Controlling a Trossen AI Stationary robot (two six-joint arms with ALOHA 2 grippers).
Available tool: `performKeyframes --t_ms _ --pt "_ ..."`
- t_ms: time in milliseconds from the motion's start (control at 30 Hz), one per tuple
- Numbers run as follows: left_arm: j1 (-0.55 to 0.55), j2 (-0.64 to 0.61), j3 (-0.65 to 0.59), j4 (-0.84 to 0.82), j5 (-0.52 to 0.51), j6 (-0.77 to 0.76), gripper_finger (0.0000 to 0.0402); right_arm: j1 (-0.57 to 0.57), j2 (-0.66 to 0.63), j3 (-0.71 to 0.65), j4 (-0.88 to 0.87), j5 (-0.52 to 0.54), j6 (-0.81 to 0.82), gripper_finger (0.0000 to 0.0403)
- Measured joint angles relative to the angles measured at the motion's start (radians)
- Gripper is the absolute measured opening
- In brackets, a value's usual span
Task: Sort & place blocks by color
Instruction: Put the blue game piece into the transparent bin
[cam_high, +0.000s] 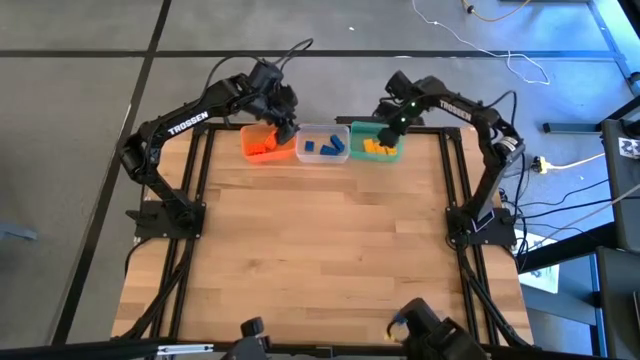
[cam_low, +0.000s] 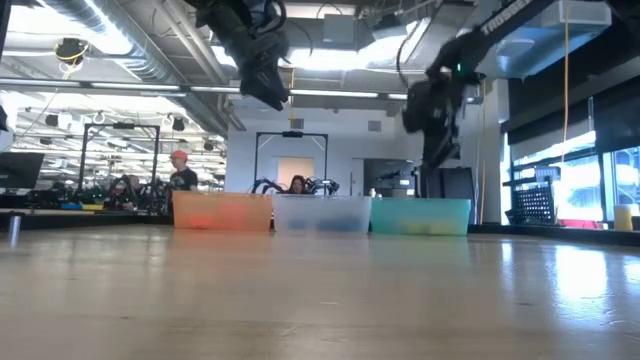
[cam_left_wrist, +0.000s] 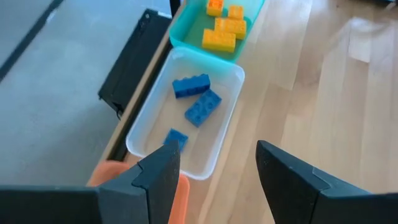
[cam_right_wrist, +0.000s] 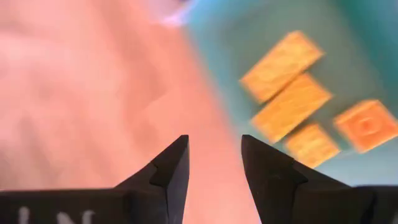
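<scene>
Right now the wooden table (cam_high: 320, 240) fills the scene, its broad near half bare boards, with everything happening along the far edge. Both dark arms reach in there from either side. Three small tubs sit in a row at that edge, side by side: the orange tub (cam_high: 263, 142) on the left, the clear tub (cam_high: 322, 145) in the middle, the green tub (cam_high: 377, 142) on the right.

Up high over the seam between the orange and clear tubs hangs the left gripper (cam_high: 287, 130). Its wrist view shows the two dark fingers (cam_left_wrist: 158, 180) spread wide with nothing between them, looking down on the clear tub's contents.

Over on the other side, the right gripper (cam_high: 390, 128) hovers above the green tub, fingers (cam_right_wrist: 171, 171) parted to a moderate gap and holding nothing; the low view shows it well clear of the tub rims.

And the blocks themselves: the orange blocks (cam_high: 262, 146) lie in the orange tub, three blue blocks (cam_left_wrist: 198, 102) are scattered in the clear tub, and the yellow blocks (cam_left_wrist: 224, 28) are clustered in the green tub, some touching one another. In the right wrist view those yellow pieces (cam_right_wrist: 292, 93) lie flat on the green floor, just beyond the fingertips.
</scene>
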Motion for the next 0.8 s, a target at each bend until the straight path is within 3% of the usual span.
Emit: performKeyframes --t_ms 100,233,433,567,800 --pt "0.000 0.000 0.000 -0.037 0.000 0.003 0.0201 0.034 -0.050 0.048 -0.113 -0.024 -0.046 0.0147" --pt "0.000 0.000 0.000 -0.095 0.000 0.009 0.0201 0.101 -0.147 0.047 -0.146 0.012 0.016 0.0147" --pt "-0.009 0.000 0.000 -0.147 0.010 0.059 0.0201 0.242 -0.317 0.047 -0.230 0.118 0.262 0.0147" --pt "-0.031 0.000 0.000 -0.184 0.020 0.107 0.0201 0.365 -0.416 0.047 -0.296 0.134 0.453 0.0147" --pt "-0.072 0.000 0.000 -0.253 0.178 0.206 0.0201 0.584 -0.533 0.047 -0.347 0.132 0.750 0.0147"
